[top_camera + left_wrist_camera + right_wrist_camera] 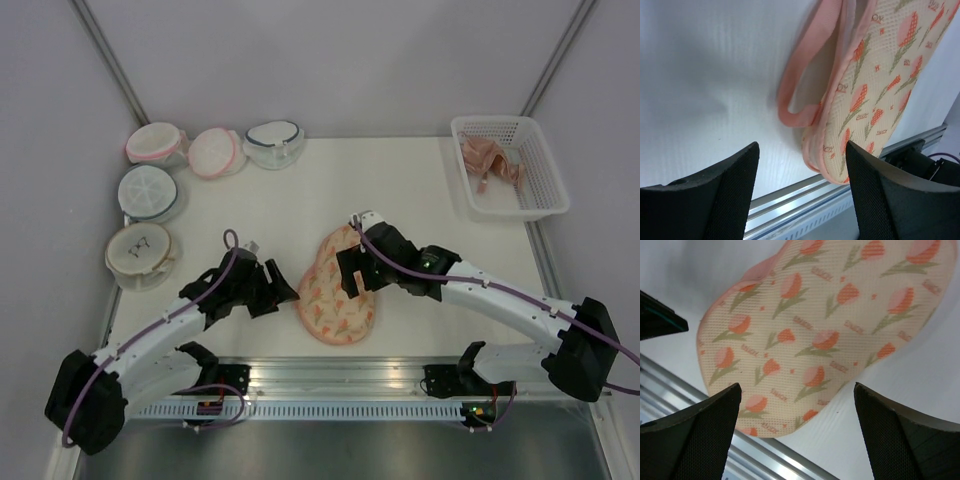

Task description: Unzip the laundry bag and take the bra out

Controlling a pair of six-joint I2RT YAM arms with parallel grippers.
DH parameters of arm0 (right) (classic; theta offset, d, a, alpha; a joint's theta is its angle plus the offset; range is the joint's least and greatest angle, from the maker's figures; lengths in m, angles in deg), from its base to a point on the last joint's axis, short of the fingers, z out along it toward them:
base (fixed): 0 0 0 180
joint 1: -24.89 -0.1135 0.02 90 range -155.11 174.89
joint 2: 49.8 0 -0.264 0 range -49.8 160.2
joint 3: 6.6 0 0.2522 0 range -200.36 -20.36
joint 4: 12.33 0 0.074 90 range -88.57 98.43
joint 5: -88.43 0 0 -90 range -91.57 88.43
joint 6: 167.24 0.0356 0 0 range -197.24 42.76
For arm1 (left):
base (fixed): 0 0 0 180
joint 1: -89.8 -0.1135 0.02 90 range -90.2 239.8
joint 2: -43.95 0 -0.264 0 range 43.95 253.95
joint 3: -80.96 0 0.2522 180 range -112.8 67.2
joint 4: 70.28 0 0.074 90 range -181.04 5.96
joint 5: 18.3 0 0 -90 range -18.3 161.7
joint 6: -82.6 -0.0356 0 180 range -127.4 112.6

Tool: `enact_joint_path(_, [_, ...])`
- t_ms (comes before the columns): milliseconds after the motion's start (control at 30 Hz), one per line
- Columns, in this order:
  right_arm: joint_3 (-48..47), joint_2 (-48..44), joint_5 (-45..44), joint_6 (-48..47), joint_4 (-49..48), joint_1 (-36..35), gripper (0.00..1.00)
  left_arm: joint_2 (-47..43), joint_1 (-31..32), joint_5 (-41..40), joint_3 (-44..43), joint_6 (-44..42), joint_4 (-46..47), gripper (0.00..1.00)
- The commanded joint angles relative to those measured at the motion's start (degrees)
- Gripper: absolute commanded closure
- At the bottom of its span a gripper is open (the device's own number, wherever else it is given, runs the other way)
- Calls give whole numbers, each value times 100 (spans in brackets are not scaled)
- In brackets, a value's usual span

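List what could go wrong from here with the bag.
1. The bag lies close to the metal rail at the near edge; a nudge may slide it off.
2. Both the left gripper and the right gripper are open, holding nothing; tugging the zip unpinned may drag the whole bag.
3. The pink loop lies near the left gripper and could be grabbed by mistake.

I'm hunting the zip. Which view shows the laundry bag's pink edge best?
Left wrist: the laundry bag shows its pink edge and loop close. Right wrist shows mostly the printed face; top external shows the whole bag, edge tiny.
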Motion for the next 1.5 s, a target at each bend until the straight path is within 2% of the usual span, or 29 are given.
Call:
enact_joint_path(0, [-17,-56,503,286,-484,-454,2,-1147,11,-761,356,633,25,25])
enact_joint_path(67, [-34,75,381,443,-643,-692,2,-2189,11,-965,540,861,34,23])
enact_joint_path(167, [-139,295,205,567,-801,-1114,2,-3211,11,-1212,603,1125,-255,21])
enact_joint_path(267, [-420,760,12,620,-784,-1545,2,-3697,3,-1405,638,1406,-632,21])
enact_joint_path(400, [-955,1525,-707,848,-503,-2115,2,-4531,3,-1615,664,1723,-1125,21])
enact_joint_path(500, [-1263,2079,-1183,1006,-143,-2344,3,-4867,3,-1712,656,1811,-1432,21])
enact_joint_path(633, [-1581,2720,-1825,1217,375,-2442,15,-5236,3,-1774,603,1864,-1732,21])
enact_joint_path(767, [-1853,3117,-2369,1314,824,-2504,20,-5368,3,-1748,585,1873,-1838,21])
enact_joint_path(800, [-1906,3170,-2449,1323,938,-2521,23,-5386,3,-1748,594,1873,-1847,21])
enact_joint_path(867, [-1950,3275,-2599,1341,1026,-2539,41,-5430,3,-1748,603,1873,-1856,21])
enact_joint_path(900, [-1977,3284,-2635,1350,1053,-2539,53,-5439,3,-1765,603,1864,-1864,21])
enact_joint_path(933, [-1994,3232,-2678,1393,1123,-2539,85,-5448,3,-1766,603,1864,-1856,21])
enact_joint_path(967, [-1994,3188,-2740,1411,1150,-2539,98,-5448,3,-1774,603,1864,-1856,21])
enact_joint_path(1167, [-1872,2512,-3074,1595,1238,-2592,100,-5377,3,-1766,594,1829,-1847,21])
enact_joint_path(1267, [-1705,1976,-3565,2069,1422,-2583,99,-5307,3,-1748,612,1803,-1812,21])
enact_joint_path(1467, [-661,763,-3734,2921,1247,-2312,100,-4991,3,-1537,752,1759,-1435,21])
